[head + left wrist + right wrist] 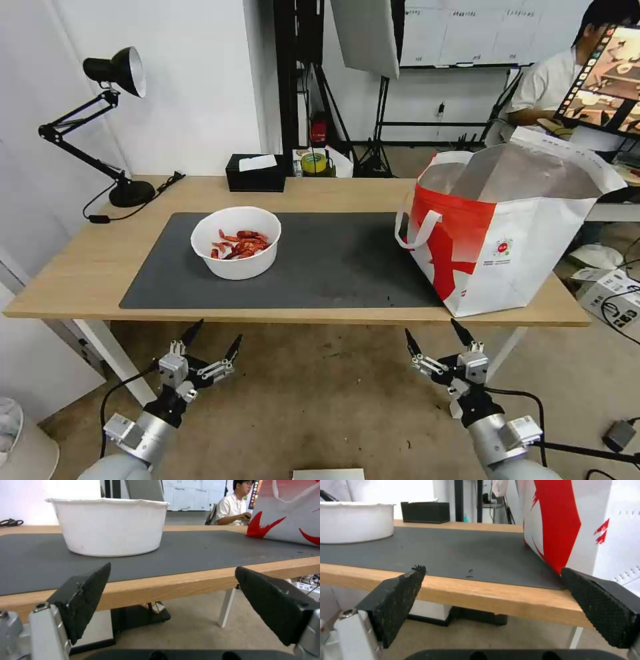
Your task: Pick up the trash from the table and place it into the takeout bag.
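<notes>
Both grippers, left (213, 335) and right (432, 335), below desk (87, 260) edge, fingers released, empty. Bowl (236, 241) on mat (333, 260), bag (507, 227) at right. Advise left gripper pinch bowl rim, lift level.

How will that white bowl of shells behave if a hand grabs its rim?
The white bowl has a slightly wavy rim, so probably thin and flexible. Only a shallow layer of crayfish shells inside suggests it's light. The wide flat base should resist tipping.

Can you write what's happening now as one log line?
left tool: open, below table edge | right tool: open, same | bowl: on mat | takeout bag: open
</notes>
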{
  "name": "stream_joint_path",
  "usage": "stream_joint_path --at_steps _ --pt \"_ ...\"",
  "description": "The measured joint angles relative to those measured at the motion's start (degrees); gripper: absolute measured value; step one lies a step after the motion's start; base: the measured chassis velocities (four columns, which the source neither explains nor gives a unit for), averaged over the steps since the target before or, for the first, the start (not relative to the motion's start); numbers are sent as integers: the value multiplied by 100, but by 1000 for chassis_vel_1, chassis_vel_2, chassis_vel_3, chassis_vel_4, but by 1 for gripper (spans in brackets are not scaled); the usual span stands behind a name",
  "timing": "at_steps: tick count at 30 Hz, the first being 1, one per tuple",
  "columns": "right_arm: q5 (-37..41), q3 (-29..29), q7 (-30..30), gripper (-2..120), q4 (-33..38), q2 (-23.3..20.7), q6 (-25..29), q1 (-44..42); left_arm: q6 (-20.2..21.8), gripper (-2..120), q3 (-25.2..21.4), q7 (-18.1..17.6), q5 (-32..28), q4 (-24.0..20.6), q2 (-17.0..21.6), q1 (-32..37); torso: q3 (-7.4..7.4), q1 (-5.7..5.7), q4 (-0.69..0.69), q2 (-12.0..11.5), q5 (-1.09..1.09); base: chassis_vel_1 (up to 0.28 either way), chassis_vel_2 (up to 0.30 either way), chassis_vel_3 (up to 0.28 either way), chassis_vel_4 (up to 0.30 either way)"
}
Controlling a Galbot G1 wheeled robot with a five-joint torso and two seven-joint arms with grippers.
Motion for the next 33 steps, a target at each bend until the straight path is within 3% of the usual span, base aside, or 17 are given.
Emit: stream_joint_path --at_steps 11,18,33 --pt "5 -29 35 100 5 -2 -89 1 -1 100 26 6 -7 40 -33 -24 0 0 1 0 0 0 0 0 0" --pt "13 -30 37 100 13 -6 -95 5 168 100 39 -48 -25 18 214 -396 0 0 0 0 0 0 0 0 0" --pt "21 -27 38 100 19 -11 -101 10 1204 100 139 -848 -1396 54 1625 -1848 1 1 0 0 -1 0 0 0 0"
